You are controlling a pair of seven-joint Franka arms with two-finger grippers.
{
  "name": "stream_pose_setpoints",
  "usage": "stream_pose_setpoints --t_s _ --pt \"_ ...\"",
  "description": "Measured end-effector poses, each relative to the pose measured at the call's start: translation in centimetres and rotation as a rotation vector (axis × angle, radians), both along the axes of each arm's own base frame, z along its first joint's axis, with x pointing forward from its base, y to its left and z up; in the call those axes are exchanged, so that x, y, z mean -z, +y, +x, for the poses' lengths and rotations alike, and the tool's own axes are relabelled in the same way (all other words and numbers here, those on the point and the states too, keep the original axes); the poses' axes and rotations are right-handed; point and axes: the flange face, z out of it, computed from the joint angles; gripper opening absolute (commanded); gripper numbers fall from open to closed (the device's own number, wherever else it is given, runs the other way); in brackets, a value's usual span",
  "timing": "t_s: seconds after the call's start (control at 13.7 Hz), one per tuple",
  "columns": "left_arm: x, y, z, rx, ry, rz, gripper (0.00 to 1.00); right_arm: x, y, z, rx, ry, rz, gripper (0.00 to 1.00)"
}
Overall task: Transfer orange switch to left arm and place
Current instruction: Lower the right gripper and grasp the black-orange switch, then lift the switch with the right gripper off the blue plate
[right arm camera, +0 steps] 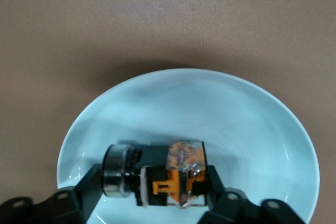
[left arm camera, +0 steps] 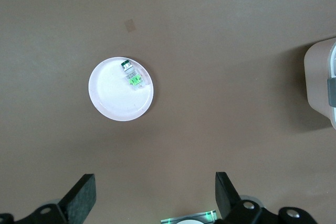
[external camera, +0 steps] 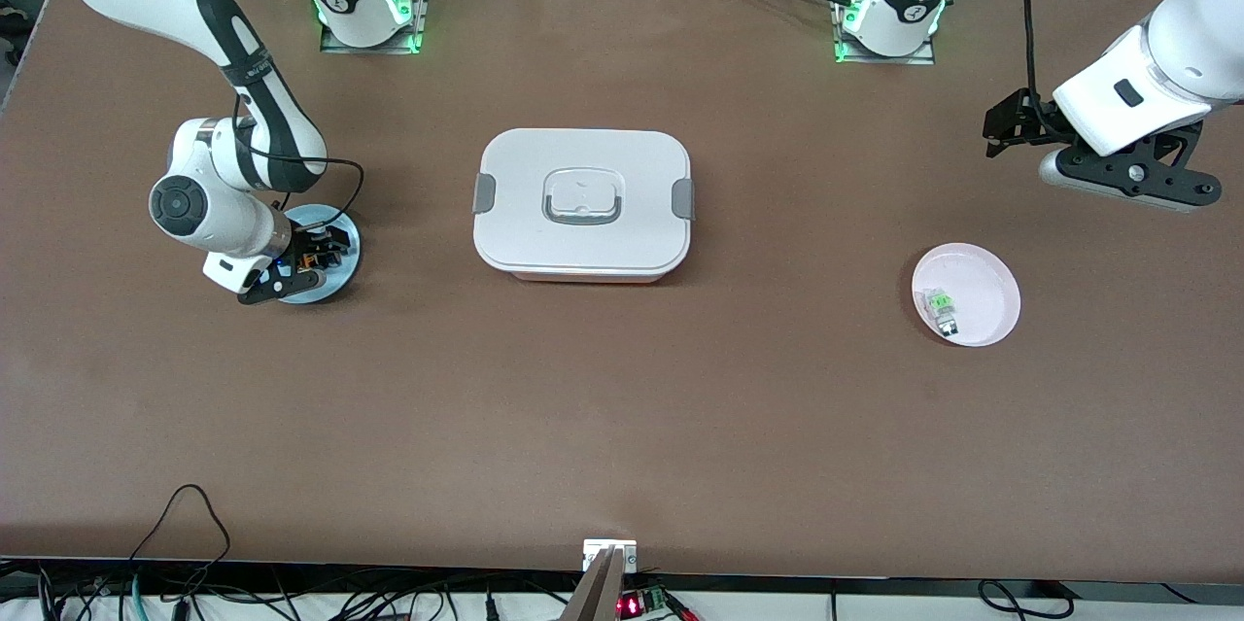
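The orange switch lies on its side in a pale blue plate toward the right arm's end of the table. It is black and orange with a grey ring end. My right gripper is down in that plate, and its two fingers press on the switch's two ends. The white box with grey clips stands at the table's middle. My left gripper waits open and empty in the air over bare table at the left arm's end.
A pink plate holding a small green and clear switch sits toward the left arm's end, and both show in the left wrist view. The box's corner shows there too. Cables run along the table's near edge.
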Motion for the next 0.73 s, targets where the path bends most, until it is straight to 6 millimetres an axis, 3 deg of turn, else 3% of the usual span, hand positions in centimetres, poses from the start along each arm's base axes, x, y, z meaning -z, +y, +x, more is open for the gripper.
stream_pose_setpoints --t_s 0.15,0.73 --pt "0.00 0.00 0.00 0.000 0.000 0.000 1.00 -0.10 0.00 0.12 -0.007 -0.003 0.001 0.41" --pt "0.04 -0.03 0.02 0.000 0.001 0.000 1.00 -0.84 -0.01 0.76 -0.017 -0.022 0.002 0.40"
